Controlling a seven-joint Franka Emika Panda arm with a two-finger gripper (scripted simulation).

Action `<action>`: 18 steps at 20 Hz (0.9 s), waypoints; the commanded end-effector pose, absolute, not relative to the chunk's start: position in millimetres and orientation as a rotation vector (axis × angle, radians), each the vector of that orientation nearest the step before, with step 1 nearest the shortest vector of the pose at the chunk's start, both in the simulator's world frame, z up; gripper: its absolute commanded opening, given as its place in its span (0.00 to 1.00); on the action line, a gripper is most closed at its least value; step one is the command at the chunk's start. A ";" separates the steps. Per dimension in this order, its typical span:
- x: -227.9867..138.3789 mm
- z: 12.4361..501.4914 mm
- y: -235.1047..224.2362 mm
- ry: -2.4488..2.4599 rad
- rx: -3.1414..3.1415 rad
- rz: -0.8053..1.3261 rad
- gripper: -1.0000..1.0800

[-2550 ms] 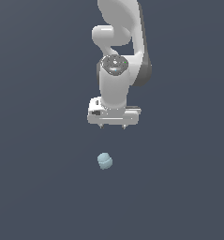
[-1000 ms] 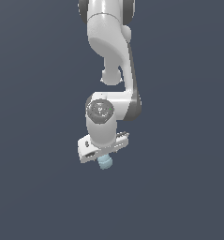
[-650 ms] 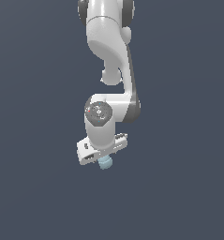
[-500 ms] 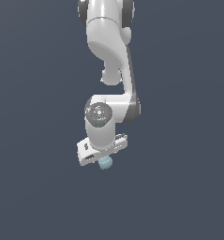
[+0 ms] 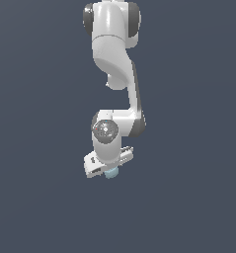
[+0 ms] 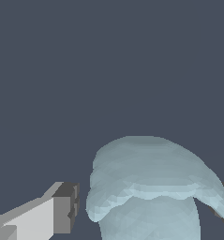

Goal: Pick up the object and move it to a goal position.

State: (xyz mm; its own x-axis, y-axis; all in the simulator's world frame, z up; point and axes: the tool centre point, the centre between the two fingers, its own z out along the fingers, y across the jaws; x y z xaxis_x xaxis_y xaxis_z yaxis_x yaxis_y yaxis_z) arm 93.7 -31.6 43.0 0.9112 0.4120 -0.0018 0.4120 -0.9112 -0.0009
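Fingers (image 6: 62, 213) of the white gripper (image 6: 146, 211) frame the closest part of the wrist view: one grey-padded finger stands at one side, and only a dark sliver of the other shows at the opposite edge of the picture. Between them sits the object (image 6: 148, 187), a pale blue-grey, matte, lumpy blob with a rounded cap bulging over a narrower lower part. A thin strip of dark background shows between the grey pad and the nearest bulge of the object, so that finger is just beside it rather than touching; on the other side the object reaches the dark sliver, but the contact itself cannot be made out. The jaws are therefore set a little wider than the object, with the object lodged in the gap, and whether they are pinching it cannot be told. Farther off, in the exterior view, the gripper (image 5: 109, 170) hangs at the end of the white arm (image 5: 114, 74), its body tilted, with the object (image 5: 110, 173) peeking out directly beneath it as a small pale spot. Behind everything lies a plain dark blue-grey background (image 5: 198, 148).
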 end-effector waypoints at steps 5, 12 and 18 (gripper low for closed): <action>95.7 39.9 -31.7 -0.663 -3.071 0.000 0.00; 95.7 39.9 -31.7 -0.663 -3.071 0.000 0.00; 94.7 41.4 -31.5 -0.663 -3.071 0.000 0.00</action>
